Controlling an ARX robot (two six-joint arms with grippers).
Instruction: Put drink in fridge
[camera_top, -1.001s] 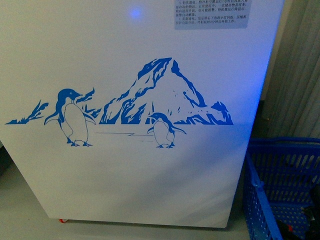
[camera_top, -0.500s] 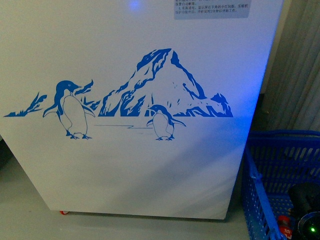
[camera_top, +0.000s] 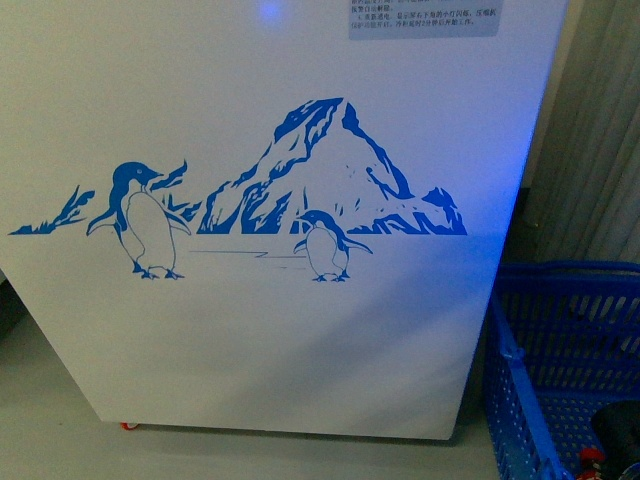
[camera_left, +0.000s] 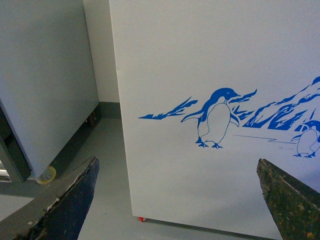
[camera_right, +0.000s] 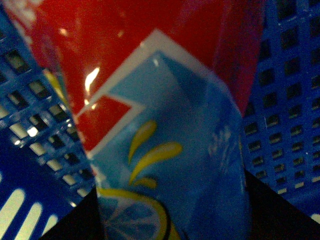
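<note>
We find the white chest fridge (camera_top: 250, 340) square ahead, its front panel filling the front view from nine o'clock across to two; its top and lid lie out of frame, so we cannot say whether it is open. The blue penguin-and-mountain decal (camera_top: 320, 190) sits at the panel's centre. A pale printed sticker (camera_top: 424, 18) at one o'clock carries lines of small characters that we cannot read, and a soft blue glow (camera_top: 268, 12) shows at twelve. One red castor (camera_top: 127, 425) is visible at seven o'clock. The blue plastic lattice basket (camera_top: 560, 330) stands on the floor just beside the fridge at four o'clock, with a dark shape (camera_top: 618, 432) low inside it that we take to be the right arm reaching for stock. The right wrist view confirms this: the red-and-blue glossy drink pack (camera_right: 165, 125) lies against the basket wall, directly between the fingers of the right claw (camera_right: 170, 215). We cannot tell whether those fingers press on it. The pack shows a lemon slice, yellow splashes and a white band, with no legible brand. The left claw (camera_left: 177, 200) hangs released, fingers spread wide, facing the fridge front beside a grey upright cabinet (camera_left: 45, 85). We judge it is parked clear, ready for the lid.
</note>
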